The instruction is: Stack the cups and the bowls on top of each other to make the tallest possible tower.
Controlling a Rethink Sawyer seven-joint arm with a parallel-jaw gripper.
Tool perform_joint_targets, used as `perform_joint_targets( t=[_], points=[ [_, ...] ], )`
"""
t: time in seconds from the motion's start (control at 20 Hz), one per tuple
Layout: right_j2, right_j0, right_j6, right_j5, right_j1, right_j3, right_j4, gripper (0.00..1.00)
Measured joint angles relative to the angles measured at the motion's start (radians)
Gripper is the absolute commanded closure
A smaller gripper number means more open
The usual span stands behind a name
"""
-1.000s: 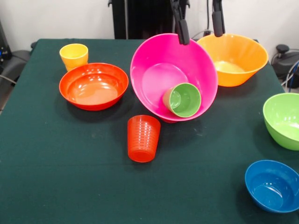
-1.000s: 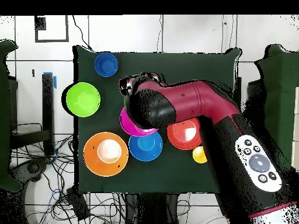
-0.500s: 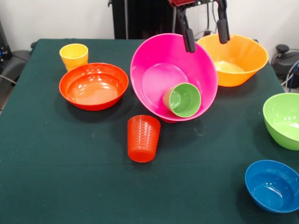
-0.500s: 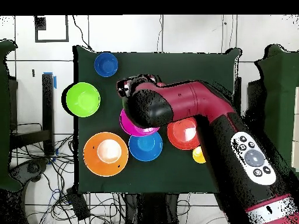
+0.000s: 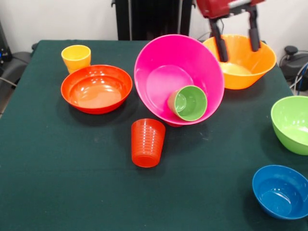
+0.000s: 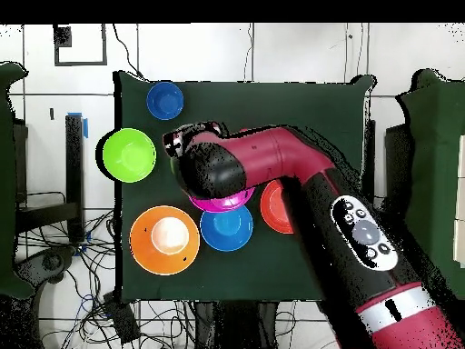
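Gripper (image 5: 237, 44), jaws apart, has shifted from pink bowl (image 5: 161, 79) to over yellow-orange bowl (image 5: 243, 67)

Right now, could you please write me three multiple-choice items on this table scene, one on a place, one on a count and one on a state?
1. Where is the light green cup?
A. Inside the tilted pink bowl
B. On the cloth beside the yellow cup
C. Inside the red-orange bowl

2. How many cups show in the front view?
A. One
B. Three
C. Five

3. What state is the gripper in?
A. Shut on the pink bowl
C. Shut on a cup
B. Open, holding nothing

Answers: 1 A, it lies on its side within the bowl. 2 B, yellow, green, ribbed orange-red. 3 B, its fingers stand apart over the yellow-orange bowl.
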Motion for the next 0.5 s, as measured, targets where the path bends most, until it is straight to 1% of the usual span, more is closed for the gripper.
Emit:
perform_joint_targets(
  t=[0.5],
  points=[
    [-0.052, 0.142, 0.029, -0.014, -0.004, -0.01, 0.017, 0.0]
  ],
)
